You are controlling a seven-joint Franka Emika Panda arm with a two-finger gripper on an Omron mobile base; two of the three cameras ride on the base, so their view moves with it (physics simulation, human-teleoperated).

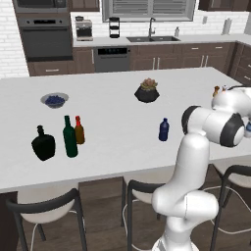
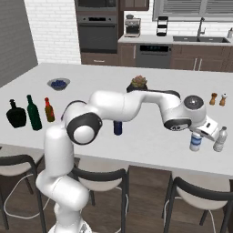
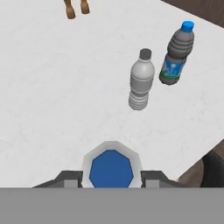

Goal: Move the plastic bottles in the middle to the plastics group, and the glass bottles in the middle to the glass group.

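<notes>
Green bottle (image 1: 69,137) stands with glass group; gripper (image 2: 203,132) is at blue-capped white bottle (image 2: 195,142) beside plastics; blue bottle (image 1: 163,130) remains mid-counter.

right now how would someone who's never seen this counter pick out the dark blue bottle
Start at the long white counter and find the dark plant pot near its middle. The dark blue bottle stands alone, nearer the stools than the pot and a little to its right. It is short and solid blue, unlike the tall green bottle, the amber bottle and the black flask grouped far left.
</notes>
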